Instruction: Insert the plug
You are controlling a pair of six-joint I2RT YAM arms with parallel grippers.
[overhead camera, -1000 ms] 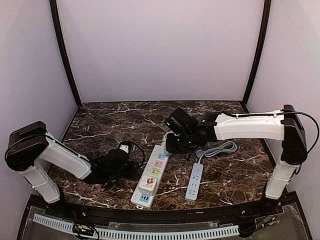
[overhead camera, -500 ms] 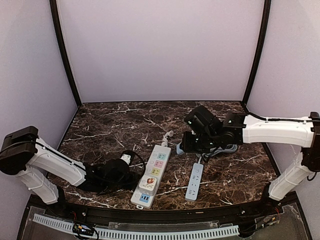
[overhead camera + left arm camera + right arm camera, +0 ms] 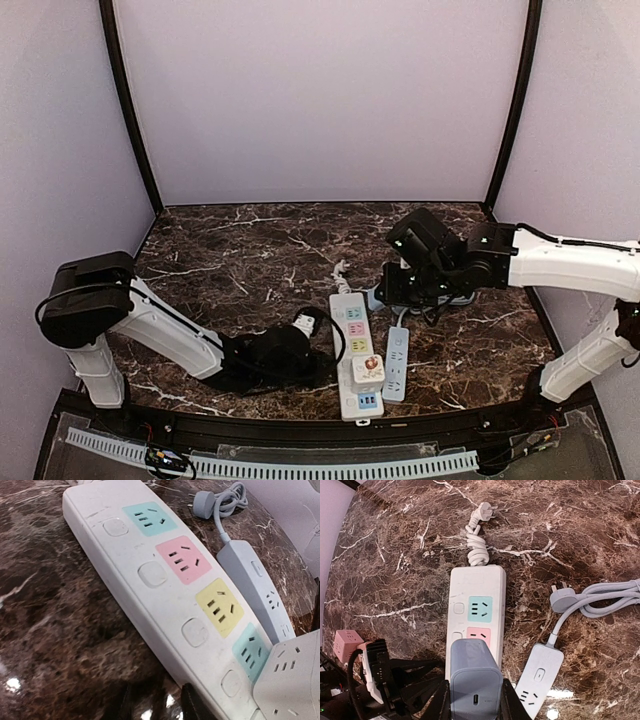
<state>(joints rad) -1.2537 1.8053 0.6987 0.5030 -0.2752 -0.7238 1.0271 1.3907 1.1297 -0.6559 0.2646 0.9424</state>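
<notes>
A white power strip (image 3: 353,345) with coloured sockets lies near the table's front; a white cube adapter (image 3: 367,370) sits on its near end. My right gripper (image 3: 395,288) hovers just to the right of the strip's far end. In the right wrist view it (image 3: 475,702) is shut on a grey-blue charger plug (image 3: 474,677), held above the strip (image 3: 477,587) near its pink socket. My left gripper (image 3: 322,365) lies low on the table at the strip's left side. In the left wrist view it (image 3: 157,705) is open and empty, one fingertip (image 3: 192,702) against the strip's edge (image 3: 150,580).
A smaller grey-blue strip (image 3: 396,362) lies against the white strip's right side, with its coiled cable and plug (image 3: 562,597) behind it. The white strip's own plug (image 3: 484,513) lies further back. A pink cube (image 3: 345,645) sits at the left, beside the left arm.
The left arm has swept right along the table and pushed the white strip right, against the grey strip. The right gripper has drawn back to the right with the charger.
</notes>
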